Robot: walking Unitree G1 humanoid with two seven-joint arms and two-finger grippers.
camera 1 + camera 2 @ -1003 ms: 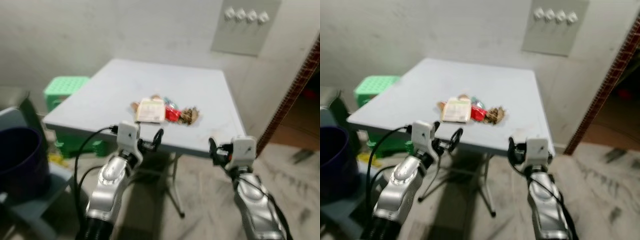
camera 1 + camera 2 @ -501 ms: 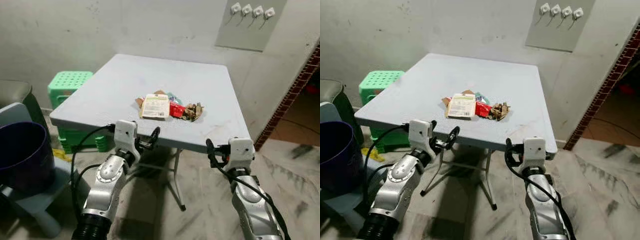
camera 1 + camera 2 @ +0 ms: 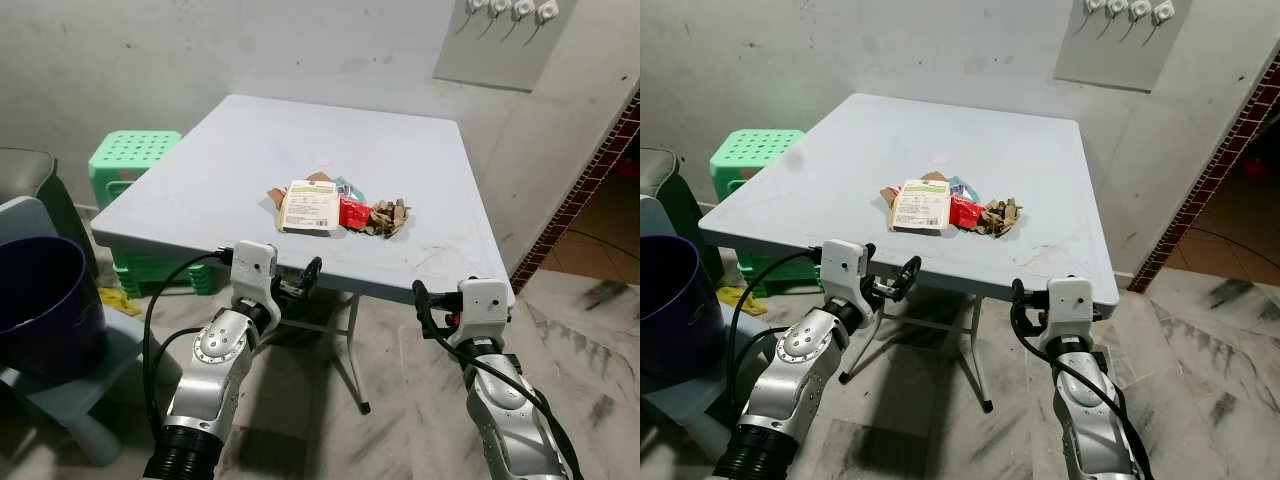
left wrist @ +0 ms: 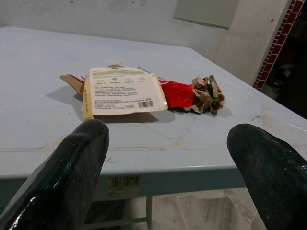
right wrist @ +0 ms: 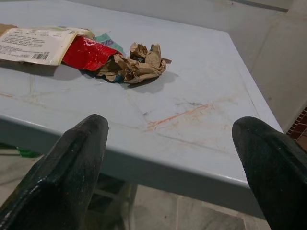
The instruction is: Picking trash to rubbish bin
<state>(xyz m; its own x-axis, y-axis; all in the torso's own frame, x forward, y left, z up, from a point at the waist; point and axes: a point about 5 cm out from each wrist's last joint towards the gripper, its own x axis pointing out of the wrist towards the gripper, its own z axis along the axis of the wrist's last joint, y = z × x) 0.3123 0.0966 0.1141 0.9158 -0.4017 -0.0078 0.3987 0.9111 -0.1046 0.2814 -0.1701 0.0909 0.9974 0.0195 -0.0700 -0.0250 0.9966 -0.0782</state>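
Grey folding table (image 3: 250,160) carries the trash pile (image 3: 335,209) at frame centre while the left gripper (image 3: 297,282) and right gripper (image 3: 432,306), fingers wide and empty, sit just in front of its near edge, higher than the table top, far from the purple bin (image 3: 40,300) at lower left.

You had one grey folding table (image 3: 250,150) with a small trash pile: one cream packet (image 3: 310,207), one red wrapper (image 3: 354,213), one crumpled brown paper wad (image 3: 387,217). Also one green stool (image 3: 130,155), one dark purple bin (image 3: 40,305), four wall hooks (image 3: 508,8), and two grippers.
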